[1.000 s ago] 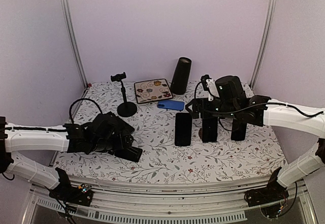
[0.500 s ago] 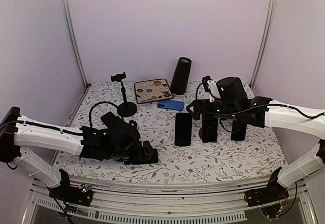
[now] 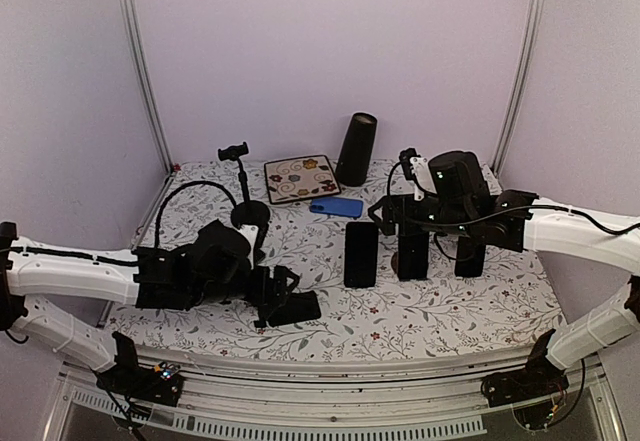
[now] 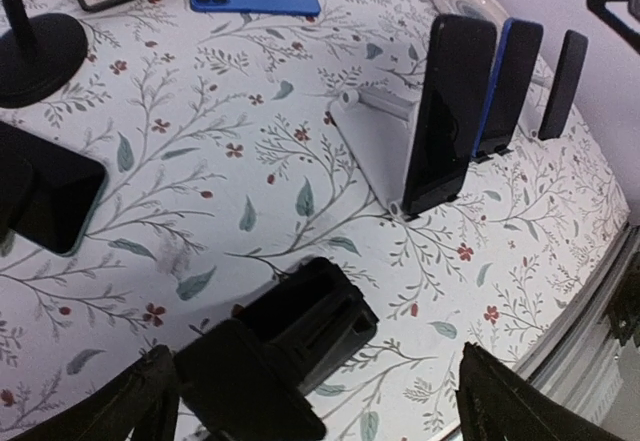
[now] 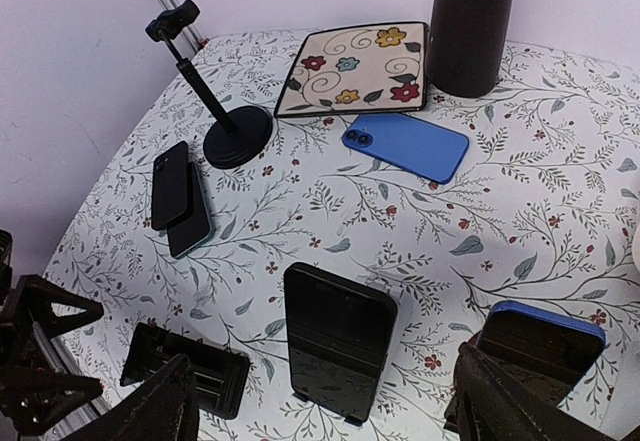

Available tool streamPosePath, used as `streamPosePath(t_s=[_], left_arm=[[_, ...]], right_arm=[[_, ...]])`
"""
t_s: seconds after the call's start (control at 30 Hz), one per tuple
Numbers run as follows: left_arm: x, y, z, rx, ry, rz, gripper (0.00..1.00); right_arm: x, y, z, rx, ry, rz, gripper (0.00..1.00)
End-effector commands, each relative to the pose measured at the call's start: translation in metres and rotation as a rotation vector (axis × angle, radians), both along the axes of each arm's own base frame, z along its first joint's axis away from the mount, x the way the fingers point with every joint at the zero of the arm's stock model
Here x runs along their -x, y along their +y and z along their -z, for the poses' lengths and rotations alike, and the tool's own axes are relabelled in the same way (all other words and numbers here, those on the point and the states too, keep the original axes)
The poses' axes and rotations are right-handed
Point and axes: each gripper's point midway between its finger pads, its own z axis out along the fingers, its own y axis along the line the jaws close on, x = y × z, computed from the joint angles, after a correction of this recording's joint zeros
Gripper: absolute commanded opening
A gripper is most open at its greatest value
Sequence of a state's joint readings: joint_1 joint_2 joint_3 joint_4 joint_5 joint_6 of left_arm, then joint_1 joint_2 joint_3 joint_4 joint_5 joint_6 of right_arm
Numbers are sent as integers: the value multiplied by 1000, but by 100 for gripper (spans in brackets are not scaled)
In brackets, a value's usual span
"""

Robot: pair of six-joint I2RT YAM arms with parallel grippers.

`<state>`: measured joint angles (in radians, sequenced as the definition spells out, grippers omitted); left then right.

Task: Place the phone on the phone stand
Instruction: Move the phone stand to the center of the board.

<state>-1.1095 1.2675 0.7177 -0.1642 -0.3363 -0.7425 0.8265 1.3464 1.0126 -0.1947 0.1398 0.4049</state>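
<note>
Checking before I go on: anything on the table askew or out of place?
Two dark phones lie stacked askew beside the black round-based clamp stand; a blue phone lies flat, off any stand. Nothing spilled.

Floral tabletop [image 3: 450,311]. Back: clamp stand [image 3: 248,213], patterned tile [image 3: 302,178], dark cylinder [image 3: 356,148]. Blue phone [image 3: 336,206] lies flat just beside the tile. Middle: three upright phones [image 4: 450,111] in a row, nearest on a white stand [image 4: 365,111]. Left: two dark phones [image 5: 178,201] flat, overlapping. Front: small black stand [image 3: 295,306].
</note>
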Motion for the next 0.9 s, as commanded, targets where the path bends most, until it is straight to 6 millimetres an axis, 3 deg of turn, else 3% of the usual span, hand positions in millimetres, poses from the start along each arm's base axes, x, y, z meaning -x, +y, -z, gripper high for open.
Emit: streamPosePath(t_s=[0.0,0.33,0.67,0.87], left_arm=[[-16,10,-4,28,-114,142,97],[-34,-9,-4,159,-155,316,97],[-26,-19,25,192,-63,412,97],[-15,-14,37,210,-4,391,97]], right_arm=[[3,0,-4,-15,-10,-2,89],[4,-1,-7,-19,-13,-4,89],[7,-7,-7,-13,-16,3,89],[8,-9,-6,-14,-19,6,89]])
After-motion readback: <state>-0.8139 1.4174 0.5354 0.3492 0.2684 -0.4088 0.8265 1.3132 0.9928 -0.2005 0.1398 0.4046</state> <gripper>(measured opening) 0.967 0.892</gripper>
